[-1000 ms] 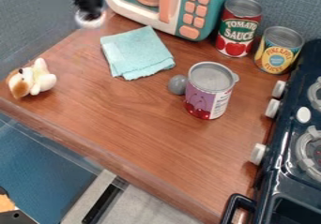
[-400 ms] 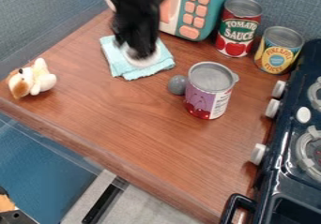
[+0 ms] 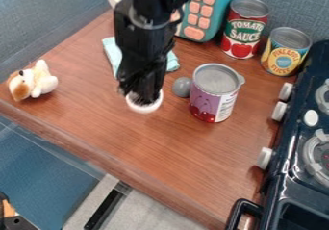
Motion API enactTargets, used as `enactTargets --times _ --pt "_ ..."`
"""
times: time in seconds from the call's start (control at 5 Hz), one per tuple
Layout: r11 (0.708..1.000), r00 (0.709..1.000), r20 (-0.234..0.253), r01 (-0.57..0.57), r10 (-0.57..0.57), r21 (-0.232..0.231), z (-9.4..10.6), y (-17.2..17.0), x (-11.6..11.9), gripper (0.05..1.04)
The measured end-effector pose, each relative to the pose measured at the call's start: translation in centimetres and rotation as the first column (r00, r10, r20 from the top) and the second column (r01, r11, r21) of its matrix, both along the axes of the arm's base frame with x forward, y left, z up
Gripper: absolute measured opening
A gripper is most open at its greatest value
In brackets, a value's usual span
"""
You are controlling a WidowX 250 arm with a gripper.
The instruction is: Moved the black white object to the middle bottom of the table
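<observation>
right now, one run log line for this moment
gripper holding black-white object | left of purple can | in front of teal cloth | not yet at bottom middle

We see a table [image 3: 173,152]: cloth [image 3: 110,52] behind the jaws; ball [image 3: 182,87], purple can [image 3: 215,92] near; plush [image 3: 33,81], red can [image 3: 244,29], yellow can [image 3: 285,53], microwave [image 3: 220,3] farther.
</observation>
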State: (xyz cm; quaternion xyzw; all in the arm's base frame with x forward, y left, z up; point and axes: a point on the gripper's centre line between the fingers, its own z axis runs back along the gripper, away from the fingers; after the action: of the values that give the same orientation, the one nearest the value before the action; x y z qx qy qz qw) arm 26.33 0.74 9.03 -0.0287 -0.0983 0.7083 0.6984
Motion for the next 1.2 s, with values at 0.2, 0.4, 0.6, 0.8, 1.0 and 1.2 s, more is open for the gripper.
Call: enactTargets --times 0.2,0.4,0.6,0.8,1.0,1.2 --pt "0.998 0.996 -0.07 -0.06 0.058 -0.024 -2.0 0.8 -1.9 0.206" --pt "0.995 0.991 -0.086 -0.102 0.101 -0.01 -2.9 1.5 -2.9 0.206" --pt "0.993 0.989 -0.089 -0.117 0.118 0.016 -3.8 2.0 -2.9 0.262" --pt "0.99 0.985 -0.091 -0.142 0.143 0.022 -3.8 2.1 -3.0 0.541" --pt "0.989 0.985 -0.097 -0.143 0.144 0.021 -3.6 2.6 -2.9 0.854" --pt "0.991 0.988 -0.079 -0.13 0.131 0.023 -2.7 2.6 -2.6 1.006"
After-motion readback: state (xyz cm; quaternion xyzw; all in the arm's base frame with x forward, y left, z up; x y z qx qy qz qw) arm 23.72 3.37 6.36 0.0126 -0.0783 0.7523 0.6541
